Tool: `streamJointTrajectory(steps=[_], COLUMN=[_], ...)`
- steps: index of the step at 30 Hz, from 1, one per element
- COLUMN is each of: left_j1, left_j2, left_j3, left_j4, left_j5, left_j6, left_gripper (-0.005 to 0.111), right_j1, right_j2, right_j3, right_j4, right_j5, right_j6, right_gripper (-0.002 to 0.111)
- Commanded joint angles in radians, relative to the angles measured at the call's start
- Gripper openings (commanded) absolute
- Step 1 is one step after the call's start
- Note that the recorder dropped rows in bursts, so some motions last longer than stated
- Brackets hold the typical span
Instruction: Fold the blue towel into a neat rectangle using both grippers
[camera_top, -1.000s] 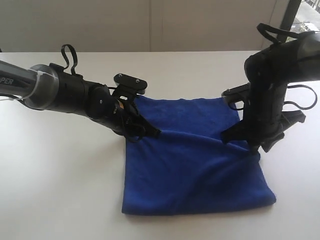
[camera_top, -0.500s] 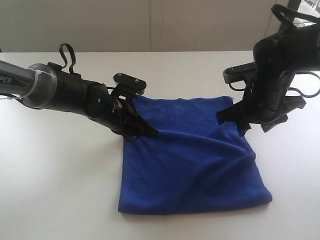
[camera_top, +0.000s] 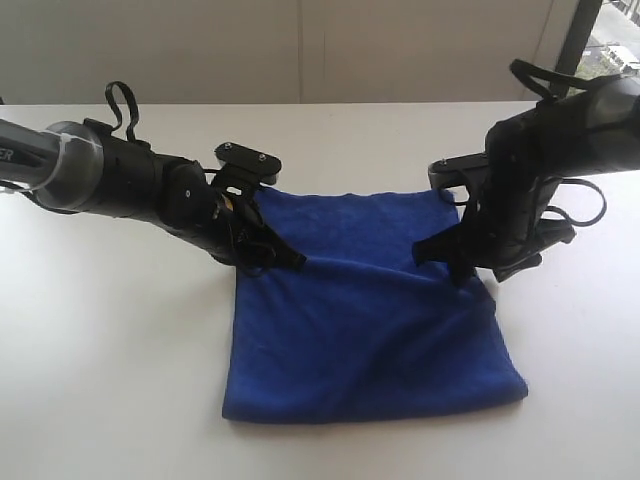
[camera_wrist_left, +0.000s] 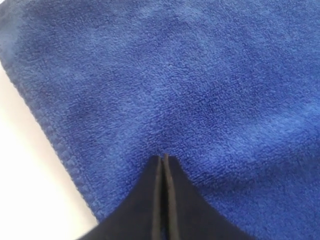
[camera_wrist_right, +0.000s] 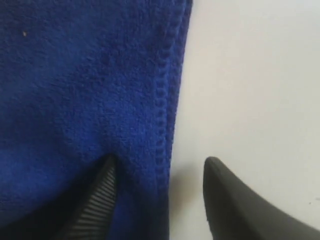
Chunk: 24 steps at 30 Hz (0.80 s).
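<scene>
The towel (camera_top: 370, 340) is lying flat on the white table (camera_top: 120, 380) in a rough square, with a shallow ridge running across it between the two arms. The left gripper (camera_top: 290, 260) is reaching in low and touching the towel just inside its left edge. In the left wrist view its fingers (camera_wrist_left: 150, 200) are pressing together with only a hairline seam between them, tips resting on the pile; whether any cloth is being pinched there cannot be told. The right gripper (camera_top: 440, 260) is standing over the towel's right edge with jaws wide apart. One ribbed finger (camera_wrist_right: 97, 200) is lying on the cloth, the other finger (camera_wrist_right: 235, 205) is hanging over bare table, and the stitched hem (camera_wrist_right: 165, 100) is running between them. This gripper is holding nothing.
</scene>
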Motion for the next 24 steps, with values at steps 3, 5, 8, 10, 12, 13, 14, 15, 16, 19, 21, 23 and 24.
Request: streamJointTrajectory(steps=[3, 5, 8, 10, 12, 13, 14, 15, 16, 19, 21, 23, 24], left_j1=[0.006, 0.006, 0.006, 0.006, 0.006, 0.006, 0.006, 0.006, 0.006, 0.006, 0.006, 0.006, 0.006], left_j2=[0.008, 0.008, 0.008, 0.008, 0.008, 0.008, 0.002, -0.006, -0.017, -0.059, -0.087, -0.116, -0.130], left_j3=[0.008, 0.008, 0.008, 0.008, 0.008, 0.008, 0.008, 0.008, 0.008, 0.008, 0.008, 0.008, 0.008], left_j4=[-0.002, -0.002, -0.002, -0.002, -0.002, -0.002, -0.002, -0.002, -0.002, -0.002, -0.002, -0.002, -0.002], left_j5=[0.075, 0.073, 0.073, 0.073, 0.073, 0.073, 0.073, 0.073, 0.073, 0.073, 0.073, 0.079, 0.085], left_j6=[0.037, 0.037, 0.037, 0.039, 0.039, 0.039, 0.038, 0.038, 0.038, 0.054, 0.073, 0.088, 0.094], left_gripper=[0.000, 0.000, 0.000, 0.000, 0.000, 0.000, 0.000, 0.000, 0.000, 0.000, 0.000, 0.000, 0.000], right_j1=[-0.001, -0.001, -0.001, -0.001, -0.001, -0.001, -0.001, -0.001, -0.001, -0.001, -0.001, -0.001, -0.001], right_j2=[0.013, 0.013, 0.013, 0.013, 0.009, 0.004, -0.007, -0.020, -0.037, -0.087, -0.123, -0.147, -0.152], right_j3=[0.004, 0.004, 0.004, 0.004, 0.004, 0.001, 0.000, -0.004, -0.005, -0.005, -0.005, -0.005, -0.005], right_j4=[-0.109, -0.139, -0.146, -0.146, -0.146, -0.146, -0.146, -0.146, -0.146, -0.134, -0.108, -0.043, 0.015], right_j5=[0.087, 0.134, 0.154, 0.143, 0.117, 0.113, 0.109, 0.100, 0.086, 0.046, 0.016, -0.006, -0.019], right_j6=[0.039, 0.050, 0.050, 0.050, 0.050, 0.050, 0.050, 0.050, 0.050, 0.050, 0.037, -0.047, -0.120], right_gripper=[0.039, 0.038, 0.038, 0.038, 0.038, 0.038, 0.038, 0.038, 0.038, 0.038, 0.038, 0.035, 0.031])
